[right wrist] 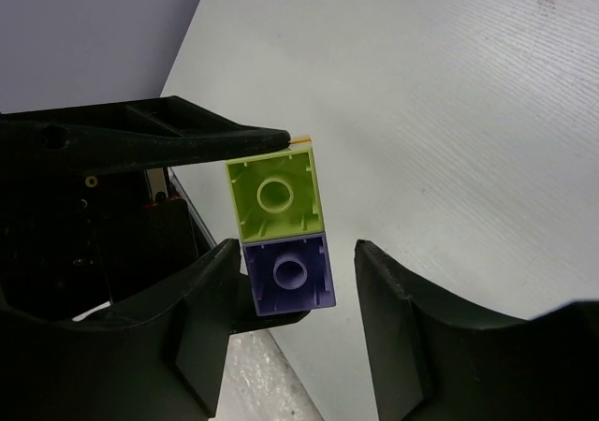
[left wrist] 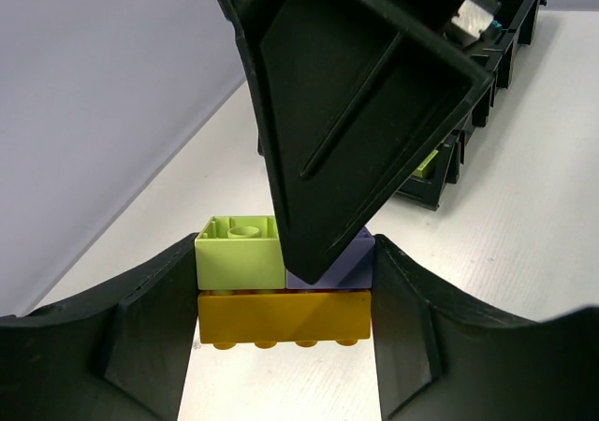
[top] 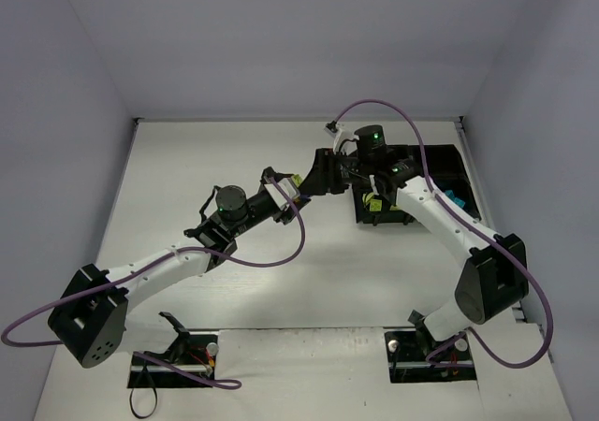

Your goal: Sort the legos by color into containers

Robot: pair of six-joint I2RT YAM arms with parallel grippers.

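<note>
My left pincer [left wrist: 285,295] is closed on the orange brick [left wrist: 285,320], which carries a green brick [right wrist: 274,195] and a purple brick [right wrist: 290,271]. It holds them over the table [top: 234,159], left of the tray [top: 440,164]. My right pincer [right wrist: 298,262] stands open around the purple one. I judge it light, stiff and slippery, best squeezed on its flat sides.

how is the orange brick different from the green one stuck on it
Colour: the orange brick is amber, the green brick is lime.
Size: the orange brick is about twice as wide as the green brick, which shares one face of it with a purple brick.
Hold: the orange brick is clamped between the fingers of the left gripper; the green brick just rides on it.
Both are joined in one stack.
</note>
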